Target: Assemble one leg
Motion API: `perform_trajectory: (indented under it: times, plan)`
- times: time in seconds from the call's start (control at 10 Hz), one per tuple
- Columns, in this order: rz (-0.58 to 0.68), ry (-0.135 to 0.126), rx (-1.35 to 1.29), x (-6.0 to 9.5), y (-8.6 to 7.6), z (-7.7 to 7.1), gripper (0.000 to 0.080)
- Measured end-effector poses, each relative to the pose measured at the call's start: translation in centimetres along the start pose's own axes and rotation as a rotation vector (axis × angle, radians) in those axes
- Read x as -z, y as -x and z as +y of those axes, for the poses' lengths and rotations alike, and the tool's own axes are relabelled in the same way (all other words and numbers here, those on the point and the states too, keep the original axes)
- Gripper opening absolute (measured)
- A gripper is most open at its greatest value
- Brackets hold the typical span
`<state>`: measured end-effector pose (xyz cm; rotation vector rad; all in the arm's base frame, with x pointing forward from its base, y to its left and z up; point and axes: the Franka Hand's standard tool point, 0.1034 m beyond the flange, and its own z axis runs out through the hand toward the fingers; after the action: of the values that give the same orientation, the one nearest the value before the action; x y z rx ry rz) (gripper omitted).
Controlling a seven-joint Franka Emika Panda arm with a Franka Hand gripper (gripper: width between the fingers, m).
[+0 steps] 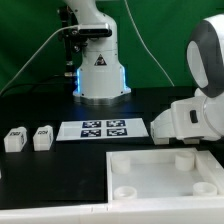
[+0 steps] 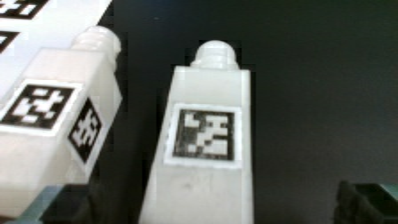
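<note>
In the wrist view a white leg (image 2: 210, 130) with a black-and-white tag lies lengthwise on the black table, its rounded peg end pointing away from me. My gripper (image 2: 210, 208) is open. Its dark fingertips (image 2: 54, 205) stand on either side of the leg's near end, apart from it. A second tagged leg (image 2: 63, 100) lies right beside it. In the exterior view my arm's white wrist (image 1: 190, 115) is at the right and hides the fingers and most of these two legs. Two more legs (image 1: 14, 139) (image 1: 42, 137) lie at the exterior view's left.
The marker board (image 1: 103, 129) lies in the middle of the table, and a tag at one corner of the wrist view (image 2: 18, 12) may be part of it. The large white tabletop panel (image 1: 150, 160) with round sockets lies at the front. The robot base (image 1: 98, 70) stands behind.
</note>
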<state>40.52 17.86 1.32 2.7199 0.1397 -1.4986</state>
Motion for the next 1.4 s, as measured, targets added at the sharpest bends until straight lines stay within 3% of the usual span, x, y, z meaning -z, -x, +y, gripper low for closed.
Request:
perform_trajectory:
  times: [0.2,0.5,0.6,0.7,0.9,1.4]
  plan:
    - [-0.012,0.006,-0.006,-0.87,0.04,-0.21,0.0649]
    - [-0.014,0.008,-0.005,-0.98,0.02,-0.29,0.0649]
    - [-0.014,0.008,-0.005,-0.98,0.02,-0.29,0.0523]
    - [-0.014,0.008,-0.005,-0.98,0.02,-0.29,0.0523]
    - [-0.014,0.008,-0.005,-0.98,0.02,-0.29,0.0291]
    - [-0.014,0.008,-0.005,-0.98,0.02,-0.29,0.0291]
